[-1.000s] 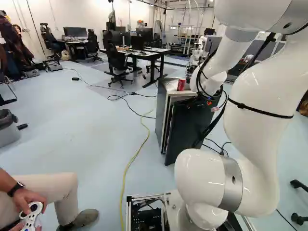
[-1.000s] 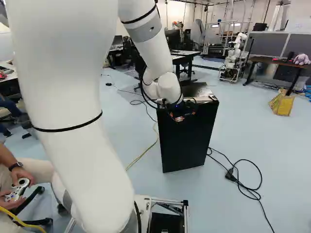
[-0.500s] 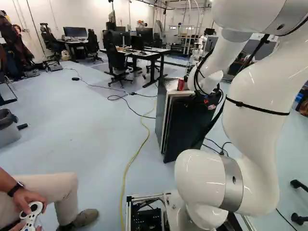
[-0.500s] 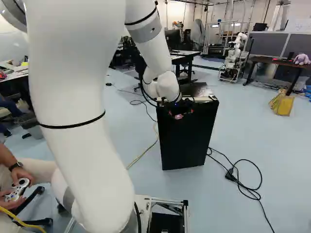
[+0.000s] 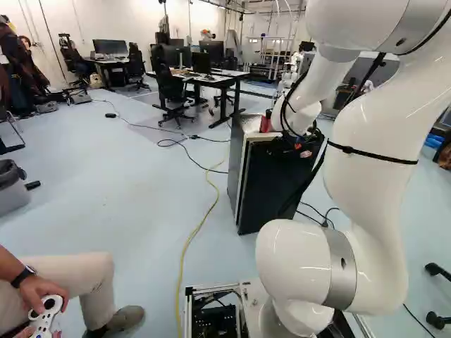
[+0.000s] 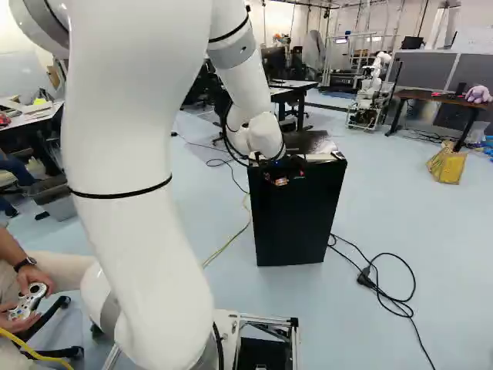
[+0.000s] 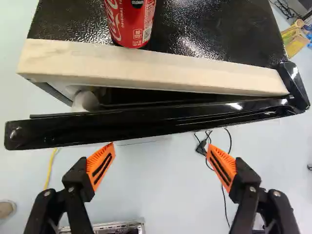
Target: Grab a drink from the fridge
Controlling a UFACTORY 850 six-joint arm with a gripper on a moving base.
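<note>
**Red, Black and Orange over Pale Blue**

The drink can (image 7: 127,24) is red with white lettering. The fridge top (image 7: 200,29) is black with a pebbled pattern and pale glints; its front edge (image 7: 146,69) is cream, its door (image 7: 146,122) glossy black. The hand (image 6: 283,177) is black, its pads (image 7: 101,165) bright orange with dark slots. The arm (image 6: 139,254) is white, banded grey and black. The floor (image 5: 106,204) is pale blue, the long cable (image 7: 50,168) yellow.

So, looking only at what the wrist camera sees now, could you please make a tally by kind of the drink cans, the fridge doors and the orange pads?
Drink can: 1
Fridge door: 1
Orange pads: 2
Total: 4
</note>
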